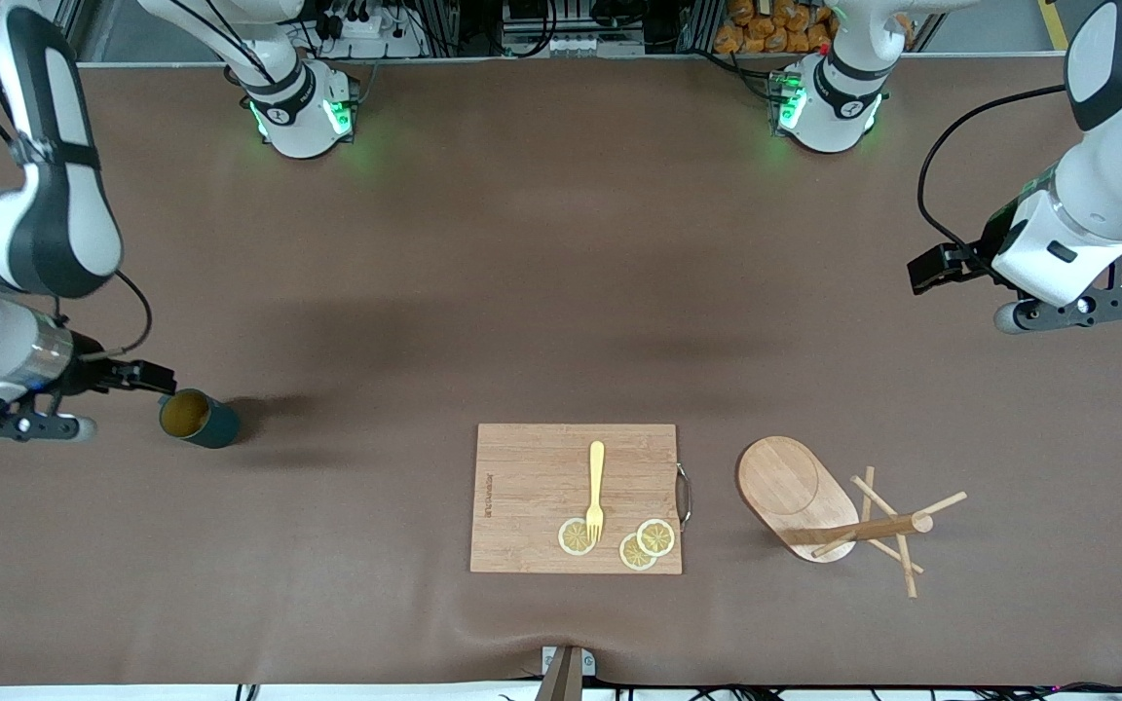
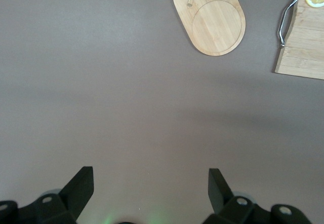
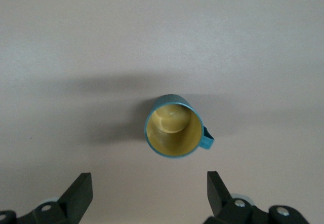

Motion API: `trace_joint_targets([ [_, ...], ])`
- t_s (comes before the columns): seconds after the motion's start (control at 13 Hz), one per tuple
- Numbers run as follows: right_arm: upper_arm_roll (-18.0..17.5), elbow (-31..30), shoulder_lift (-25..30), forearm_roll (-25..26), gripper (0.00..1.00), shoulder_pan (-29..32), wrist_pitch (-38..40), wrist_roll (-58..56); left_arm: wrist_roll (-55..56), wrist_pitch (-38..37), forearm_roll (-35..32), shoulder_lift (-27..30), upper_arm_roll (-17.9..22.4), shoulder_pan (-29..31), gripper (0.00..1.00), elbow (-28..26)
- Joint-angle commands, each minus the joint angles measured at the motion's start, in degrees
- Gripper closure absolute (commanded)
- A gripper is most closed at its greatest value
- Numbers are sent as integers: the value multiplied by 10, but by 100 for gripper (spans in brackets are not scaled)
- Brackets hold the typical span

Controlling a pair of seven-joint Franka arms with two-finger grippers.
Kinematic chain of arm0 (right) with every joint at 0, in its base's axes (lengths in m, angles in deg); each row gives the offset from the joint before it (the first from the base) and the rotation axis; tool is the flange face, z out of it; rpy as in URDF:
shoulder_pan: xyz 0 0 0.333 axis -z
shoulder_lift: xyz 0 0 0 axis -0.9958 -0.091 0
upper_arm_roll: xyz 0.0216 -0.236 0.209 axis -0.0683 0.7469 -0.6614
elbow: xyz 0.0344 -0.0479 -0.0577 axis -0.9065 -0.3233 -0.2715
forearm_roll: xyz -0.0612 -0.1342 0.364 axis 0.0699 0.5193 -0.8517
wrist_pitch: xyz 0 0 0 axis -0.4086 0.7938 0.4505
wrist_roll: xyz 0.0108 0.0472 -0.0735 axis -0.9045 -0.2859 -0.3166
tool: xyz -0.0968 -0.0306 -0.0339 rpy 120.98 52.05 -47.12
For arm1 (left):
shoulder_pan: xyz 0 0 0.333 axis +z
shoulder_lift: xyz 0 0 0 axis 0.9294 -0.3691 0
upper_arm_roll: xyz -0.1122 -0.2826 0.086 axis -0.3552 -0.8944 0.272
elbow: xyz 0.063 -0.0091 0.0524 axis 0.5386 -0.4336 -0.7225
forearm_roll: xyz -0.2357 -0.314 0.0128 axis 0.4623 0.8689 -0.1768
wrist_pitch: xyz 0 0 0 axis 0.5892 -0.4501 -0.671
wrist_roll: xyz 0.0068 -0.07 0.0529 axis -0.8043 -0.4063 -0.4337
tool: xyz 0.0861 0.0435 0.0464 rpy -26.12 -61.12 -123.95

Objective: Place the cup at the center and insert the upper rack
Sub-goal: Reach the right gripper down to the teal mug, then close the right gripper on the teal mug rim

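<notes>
Right gripper [image 1: 30, 425] hangs with fingers spread beside one upright cup [image 1: 198, 418], toward the right arm's end from the cutting board [image 1: 576, 497]. On that board I count one yellow fork [image 1: 596, 490] and three lemon slices [image 1: 656, 536]. One upper rack [image 1: 839, 513] stands upright beside it.

Left wrist view: my left gripper [image 2: 151, 186] waits, spread over bare table [image 2: 101, 82].

Right wrist view: cup's yellow inside holds nothing.

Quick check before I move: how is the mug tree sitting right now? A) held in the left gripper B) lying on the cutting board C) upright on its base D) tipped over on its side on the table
C: the mug tree stands on the table beside the cutting board, base flat and post pointing up; neither gripper touches it.
</notes>
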Motion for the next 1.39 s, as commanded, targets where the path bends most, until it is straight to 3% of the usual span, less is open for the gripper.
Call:
trace_joint_targets([
  [0.0,-2,10,-35,0,0,-1,-22,-24,11,-7,-10,8,-3,0,0,1],
  [1.31,-2,-4,-122,0,0,-5,-107,-49,10,-2,-3,7,-10,-2,0,2],
])
